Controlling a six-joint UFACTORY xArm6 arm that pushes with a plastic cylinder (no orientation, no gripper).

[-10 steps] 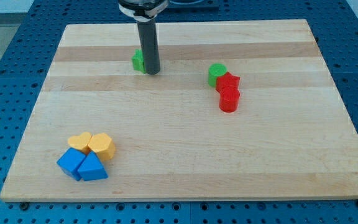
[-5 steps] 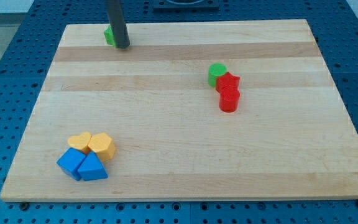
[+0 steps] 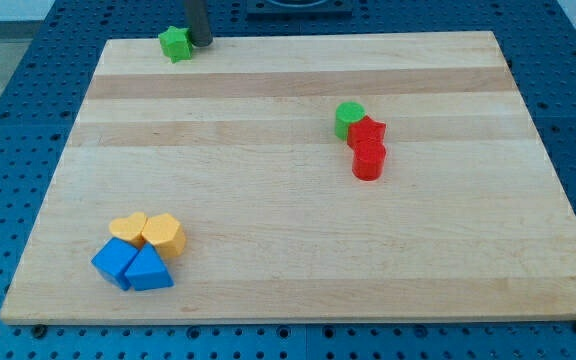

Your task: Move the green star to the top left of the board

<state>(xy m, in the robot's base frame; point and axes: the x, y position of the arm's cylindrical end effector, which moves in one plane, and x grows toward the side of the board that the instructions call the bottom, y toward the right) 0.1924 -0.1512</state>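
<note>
Green star [image 3: 176,43] at board [image 3: 298,230] top edge (tip [image 3: 200,44] beside)

The pale wooden board surface [image 3: 298,230] lies on a blue perforated table [image 3: 8,100]. The small green star block [image 3: 176,43] sits at the board's top edge, towards the view's left. My tip [image 3: 200,44], the end of the dark rod, stands just beside the star on its right. Well right of the star and lower, a green cylinder block [image 3: 348,119] touches a red star-like block [image 3: 368,133], with a red cylinder block [image 3: 368,160] below. Far below the star, a yellow heart block [image 3: 127,228], yellow hexagon block [image 3: 164,235], blue cube block [image 3: 115,262] and blue triangular block [image 3: 149,270] cluster together.
</note>
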